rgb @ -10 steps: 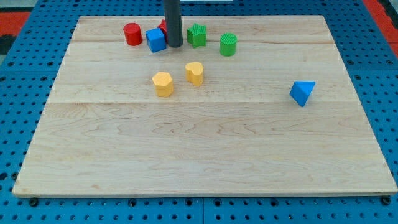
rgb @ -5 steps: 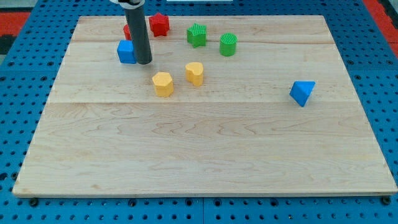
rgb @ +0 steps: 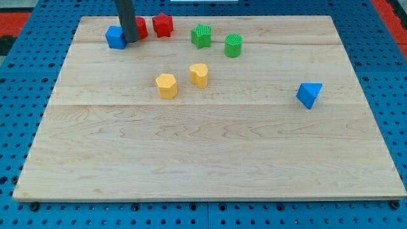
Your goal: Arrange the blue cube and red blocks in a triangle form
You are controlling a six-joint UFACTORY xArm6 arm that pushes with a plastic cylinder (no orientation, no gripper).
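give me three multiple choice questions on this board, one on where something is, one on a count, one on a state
1. Where is my tip relative to the blue cube?
A. just to the view's right of it
B. far below it
C. at the board's right edge

2. How many yellow blocks lie on the board?
A. one
B. two
C. four

3. How does the red cylinder show?
A. fully in view
B. partly hidden behind the rod
C. off the board

Answers: 1 A, my tip sits beside the cube's right face. 2 B, two yellow blocks lie near the middle. 3 B, the rod covers its left part.
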